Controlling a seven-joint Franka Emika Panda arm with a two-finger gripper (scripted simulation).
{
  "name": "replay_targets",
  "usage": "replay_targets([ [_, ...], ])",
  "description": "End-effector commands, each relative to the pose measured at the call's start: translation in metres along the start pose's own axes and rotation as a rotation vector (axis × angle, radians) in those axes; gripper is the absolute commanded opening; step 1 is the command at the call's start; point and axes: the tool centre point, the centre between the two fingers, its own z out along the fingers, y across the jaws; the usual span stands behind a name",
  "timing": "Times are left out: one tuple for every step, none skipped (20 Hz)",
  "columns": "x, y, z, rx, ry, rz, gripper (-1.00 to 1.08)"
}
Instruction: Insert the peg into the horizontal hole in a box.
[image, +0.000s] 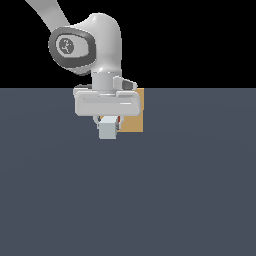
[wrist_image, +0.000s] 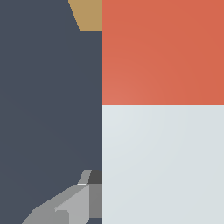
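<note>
— In front of the box (image: 134, 117), what does the arm hold now?

— The gripper (image: 108, 120) hangs low above the dark floor (image: 175, 190), and between its fingers there is the peg (image: 107, 129). In the exterior view I see mostly the white-grey end of the peg, turned toward the camera, with a thin red-orange line just behind it. The fingers are closed on the peg's sides, only as wide apart as the peg is.

— And the wrist view?

— There the peg (wrist_image: 162, 109) fills almost half of the picture, the red-orange part and the white-grey part meeting in a straight line. One grey finger (wrist_image: 72, 205) shows beside the white-grey part. A small corner of the tan box (wrist_image: 87, 15) shows at the edge, beyond the red-orange part.

— So is the peg already in the hole?

— I cannot say. The hand and the peg cover the middle of the box's face, so the hole is hidden in both views. The peg seems to point at the box and it is lifted from the floor, so picking up and turning toward the box look done. I judge that the last approach and the pushing in are left, or perhaps just begun.

— What must be checked?

— That the red-orange end is in line with the opening, which these views do not show.
</note>
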Motion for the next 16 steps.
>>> replay_targets([
  [0.009,0.001,-0.002,-0.005,0.001,-0.002,-1.0],
  [0.014,0.001,-0.002,-0.005,0.001,-0.002,-1.0],
  [0.02,0.001,-0.002,-0.005,0.001,-0.002,-1.0],
  [0.027,0.001,-0.003,-0.006,0.002,-0.002,-1.0],
  [0.034,0.001,-0.003,-0.006,0.002,-0.002,-1.0],
  [0.043,0.001,-0.003,-0.006,0.002,-0.002,-1.0],
  [0.052,0.001,-0.003,-0.007,0.002,-0.002,-1.0],
  [0.06,0.001,-0.003,-0.007,0.002,-0.002,-1.0],
  [0.067,0.001,-0.004,-0.007,0.002,-0.001,-1.0],
  [0.074,0.001,-0.004,-0.007,0.002,-0.001,-1.0],
  [0.08,0.001,-0.004,-0.008,0.002,-0.001,-1.0],
  [0.085,0.001,-0.004,-0.008,0.002,-0.001,-1.0],
  [0.09,0.001,-0.004,-0.008,0.002,-0.002,-1.0],
  [0.093,0.001,-0.004,-0.008,0.002,-0.002,-1.0],
  [0.096,0.002,-0.004,-0.008,0.002,-0.002,-1.0],
  [0.098,0.002,-0.004,-0.009,0.002,-0.002,-1.0],
])
